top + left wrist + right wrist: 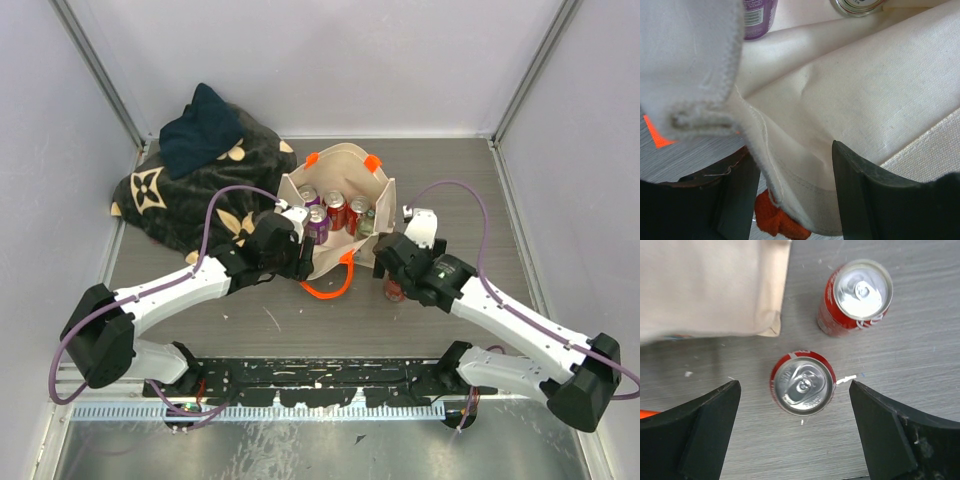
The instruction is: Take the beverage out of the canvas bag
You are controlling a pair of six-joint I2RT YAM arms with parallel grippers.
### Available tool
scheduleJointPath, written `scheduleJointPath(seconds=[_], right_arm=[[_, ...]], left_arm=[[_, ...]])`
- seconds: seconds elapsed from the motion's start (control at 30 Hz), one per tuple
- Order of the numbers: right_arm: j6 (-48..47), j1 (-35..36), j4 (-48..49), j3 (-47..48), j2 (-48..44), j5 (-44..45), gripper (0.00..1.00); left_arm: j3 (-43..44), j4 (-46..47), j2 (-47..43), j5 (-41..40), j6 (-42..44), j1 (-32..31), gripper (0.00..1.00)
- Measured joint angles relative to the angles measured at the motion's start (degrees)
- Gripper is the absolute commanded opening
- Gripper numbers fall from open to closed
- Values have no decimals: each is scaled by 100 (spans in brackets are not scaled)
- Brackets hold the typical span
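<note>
The beige canvas bag (345, 165) with orange handles (335, 290) stands mid-table and holds several cans, among them a purple one (317, 222) and a red one (335, 208). My left gripper (296, 248) is at the bag's near-left rim. In the left wrist view its jaws (795, 170) stand part open on either side of the canvas rim (805, 150), without pinching it. My right gripper (392, 262) is open right of the bag. It hovers over an upright red can (802, 384) on the table. A second red can (856, 297) stands just beyond.
A dark floral blanket (190, 190) with a navy cloth on it lies at the back left. The bag's corner (705, 290) lies close left of the two red cans. Pale walls enclose the table on three sides.
</note>
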Motion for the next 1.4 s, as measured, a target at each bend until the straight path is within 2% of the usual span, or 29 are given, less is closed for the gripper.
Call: scheduleJointPath(seconds=[0.13, 0.23, 0.37, 0.4, 0.43, 0.47, 0.63, 0.83, 0.97, 1.1, 1.17, 1.3, 1.37, 1.4], right_arm=[[-101, 68, -396, 855, -15, 79, 91], [-345, 76, -732, 2052, 216, 232, 82], [-925, 76, -697, 3587, 785, 352, 45], [-1097, 74, -592, 3873, 946, 337, 31], [-1290, 76, -455, 4140, 1145, 293, 5], [-1438, 76, -361, 4280, 1283, 236, 1], [-1853, 76, 74, 4865, 2269, -273, 1], [-2024, 76, 245, 4948, 3335, -876, 1], [-1884, 70, 192, 4509, 3593, -955, 1], [-1539, -20, 129, 3615, 3388, -951, 2], [-1370, -133, 87, 3119, 3156, -944, 5], [-1025, -350, 160, 2347, 2581, -938, 19], [-938, -378, 262, 2197, 2415, -909, 33], [-887, -382, 295, 2166, 2376, -890, 45]], left_arm=[[0, 4, 4, 0, -2, 0, 64], [0, 20, 4, -2, -4, 0, 64], [2, 22, 4, -11, -4, 0, 64], [2, 22, 4, -26, -2, 0, 64], [2, 20, 4, -33, -2, 0, 64], [2, 20, 4, -42, -2, 0, 64], [2, 28, 4, -35, -9, 0, 64], [2, 120, 33, 55, -37, 0, 64], [2, 216, 131, 144, -66, 0, 64], [2, 282, 199, 212, -94, 0, 64], [2, 332, 221, 232, -107, 0, 64], [2, 544, 291, 350, -153, -2, 64], [2, 623, 367, 404, -170, -17, 64], [2, 649, 411, 431, -170, -17, 64]])
